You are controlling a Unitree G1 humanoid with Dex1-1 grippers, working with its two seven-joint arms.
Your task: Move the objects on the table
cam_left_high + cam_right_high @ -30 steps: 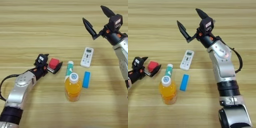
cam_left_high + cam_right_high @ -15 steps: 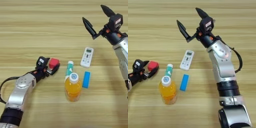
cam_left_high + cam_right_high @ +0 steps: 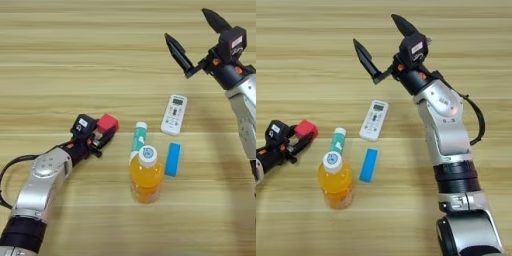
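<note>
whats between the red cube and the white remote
The teal-and-white tube lies between the red cube and the white remote, nearer the robot than both. Both views show it.

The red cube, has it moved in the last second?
No. The red cube, in the left gripper, is about where it was, and the teal-and-white tube stayed put.

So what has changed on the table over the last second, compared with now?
The left gripper has shut on the red cube. The right gripper still hangs open above the far side of the table. The orange juice bottle, white remote and flat blue bar have not moved.
</note>
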